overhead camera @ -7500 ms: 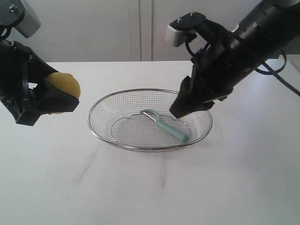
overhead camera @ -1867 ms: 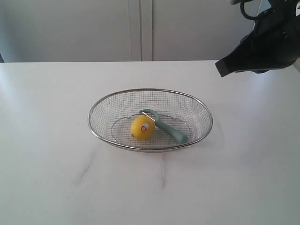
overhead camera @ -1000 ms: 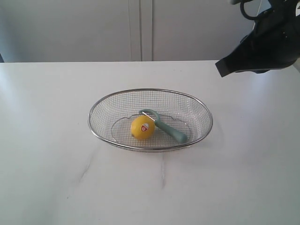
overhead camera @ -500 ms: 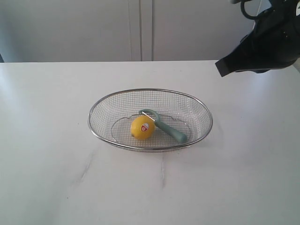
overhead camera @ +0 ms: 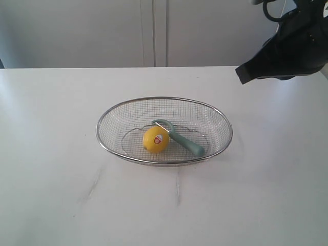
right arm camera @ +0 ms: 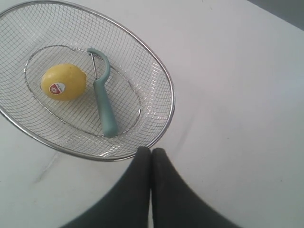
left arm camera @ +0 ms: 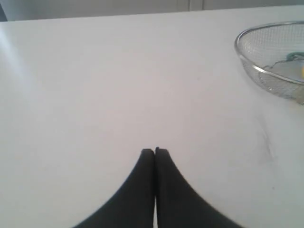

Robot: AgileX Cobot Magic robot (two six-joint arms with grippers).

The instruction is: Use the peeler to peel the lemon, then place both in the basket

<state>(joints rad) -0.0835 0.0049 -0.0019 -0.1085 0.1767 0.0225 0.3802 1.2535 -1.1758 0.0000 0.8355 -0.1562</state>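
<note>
Lemon (overhead camera: 156,139) and peeler (overhead camera: 182,140) lie side by side in the basket (overhead camera: 164,98) — task looks finished; left claw (left arm camera: 155,151) and right claw (right arm camera: 151,150), both pinched closed and empty, should park well clear.

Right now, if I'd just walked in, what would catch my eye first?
The bright yellow lemon, lying in the silver wire basket at the middle of the white table. Beside it lies a pale teal peeler, and a dark robot arm hangs above the table's far right.
</note>
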